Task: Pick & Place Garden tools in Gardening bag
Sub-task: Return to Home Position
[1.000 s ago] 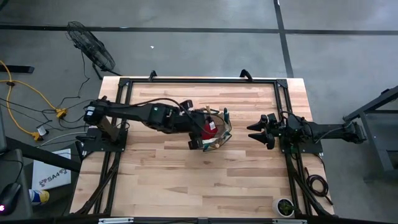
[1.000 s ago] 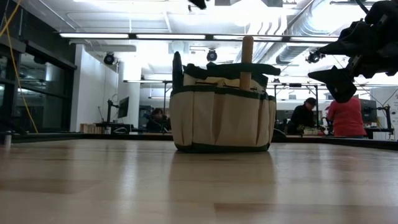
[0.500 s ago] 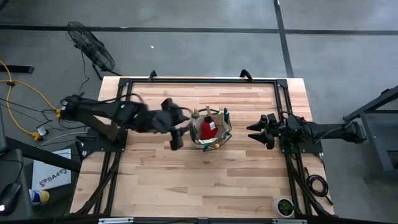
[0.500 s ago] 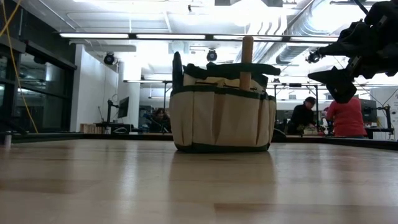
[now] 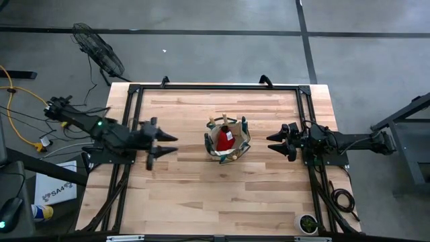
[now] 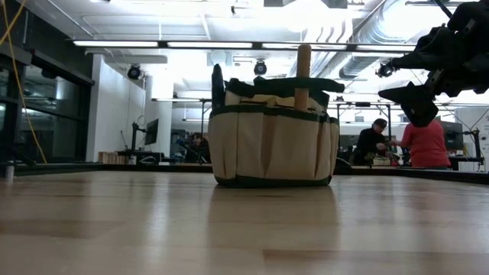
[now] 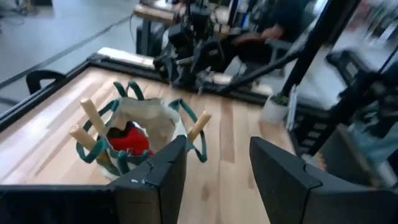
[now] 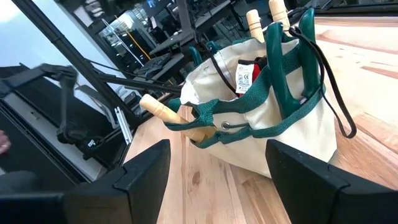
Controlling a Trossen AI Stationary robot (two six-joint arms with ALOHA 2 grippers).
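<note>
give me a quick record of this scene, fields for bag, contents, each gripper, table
bag: gardening bag, upright near the middle of the table
contents: red glove inside; wooden handles sticking up past the rim
left gripper: left of the bag, apart from it, jaws open, holding nothing
right gripper: right of the bag, apart from it, jaws open, holding nothing
table: wooden table, black frame at its sides
</note>
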